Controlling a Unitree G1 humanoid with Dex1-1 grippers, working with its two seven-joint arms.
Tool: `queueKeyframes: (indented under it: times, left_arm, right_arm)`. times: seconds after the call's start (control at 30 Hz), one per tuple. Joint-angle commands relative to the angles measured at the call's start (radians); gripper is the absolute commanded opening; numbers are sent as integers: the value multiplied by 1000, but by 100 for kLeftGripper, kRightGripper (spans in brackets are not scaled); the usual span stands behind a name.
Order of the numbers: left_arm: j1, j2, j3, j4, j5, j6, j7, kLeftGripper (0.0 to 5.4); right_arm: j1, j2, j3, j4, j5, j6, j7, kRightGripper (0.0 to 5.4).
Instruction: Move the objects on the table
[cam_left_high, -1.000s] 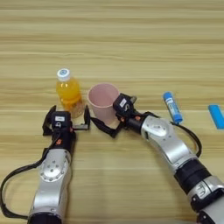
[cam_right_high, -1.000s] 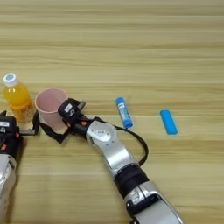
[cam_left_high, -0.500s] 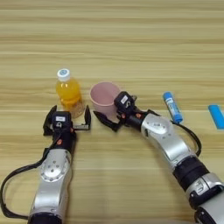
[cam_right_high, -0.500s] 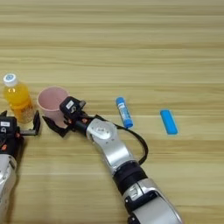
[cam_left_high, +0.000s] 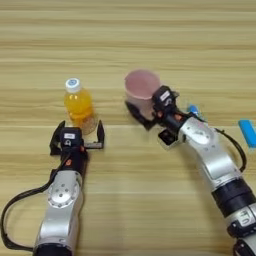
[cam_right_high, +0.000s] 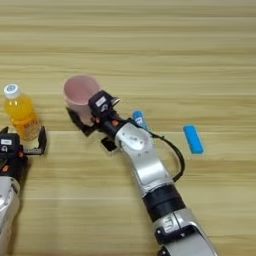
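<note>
Left eye view: the pink cup (cam_left_high: 142, 86) is clasped by the right gripper (cam_left_high: 149, 111). One blue tube (cam_right_high: 139, 119) is half hidden behind that arm; another (cam_right_high: 192, 139) lies apart. The left gripper (cam_left_high: 77, 138), jaws spread and empty, is set just before the juice bottle (cam_left_high: 79, 105).

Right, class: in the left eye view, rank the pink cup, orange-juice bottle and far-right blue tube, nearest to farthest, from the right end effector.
1. Pink cup, at the right end effector.
2. Orange-juice bottle, to its left.
3. Blue tube, far right edge.

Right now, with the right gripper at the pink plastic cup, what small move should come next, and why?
Probably carry the pink plastic cup a little further right. The right gripper is closed around its body, and the small orange-juice bottle stands apart between the open left gripper fingers.
</note>
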Motion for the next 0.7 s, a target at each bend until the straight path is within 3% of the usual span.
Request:
queueKeyframes:
  times: [0.03,0.17,0.37,0.7]
  left_arm:
    - [4,-5,-5,0,11,4,9,540]
    - [3,-7,-5,3,10,2,10,540]
    - [-1,-6,-4,9,8,0,9,540]
    - [-3,-3,-1,13,5,-2,6,540]
  right_arm:
    - [30,-75,-147,-115,50,49,-66,431]
    - [68,-142,-264,-129,64,50,-123,431]
    - [127,-206,-379,-62,52,23,-213,431]
    - [133,-280,-524,133,64,-21,-329,431]
